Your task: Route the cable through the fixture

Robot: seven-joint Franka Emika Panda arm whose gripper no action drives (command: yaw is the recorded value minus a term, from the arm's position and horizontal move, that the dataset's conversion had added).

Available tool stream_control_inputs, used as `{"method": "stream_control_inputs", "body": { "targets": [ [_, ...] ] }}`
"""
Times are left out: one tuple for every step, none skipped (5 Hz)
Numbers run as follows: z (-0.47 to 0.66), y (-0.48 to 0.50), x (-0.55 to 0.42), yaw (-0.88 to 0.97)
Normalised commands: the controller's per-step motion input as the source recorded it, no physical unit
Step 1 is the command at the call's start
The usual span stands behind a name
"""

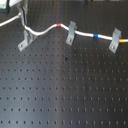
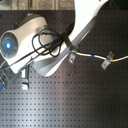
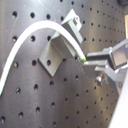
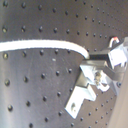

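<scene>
Close to the lens in the first wrist view, the white cable arcs over the black perforated counter and ends between the fingertips of the pincer, which is closed on it right at a small green mark. Just behind that arc stands a grey metal clip fixture, bolted to the counter. In the second wrist view the same cable runs level into the pincer, with a bracket just below the fingers.

From the first exterior view, 3 metal fixtures stand in a row across the far part of the counter: one at the first exterior view's left, one in the middle and one at the first exterior view's right. The cable passes through only the middle and right ones, and carries a red band before the middle fixture and a blue band before the right one. The pincer sits above the left fixture, blurred.

In the second exterior view the white arm covers much of the scene; the cable emerges beside it and runs to a fixture at the second exterior view's right.
</scene>
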Motion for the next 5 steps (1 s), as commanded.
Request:
{"method": "stream_control_inputs", "body": {
  "targets": [
    [0.20,0.197,0.081,0.41],
    [0.29,0.130,0.142,0.38],
    [0.23,0.100,0.205,0.41],
    [0.11,-0.062,-0.164,0.44],
    [0.00,0.015,-0.004,0.00]
  ]
}}
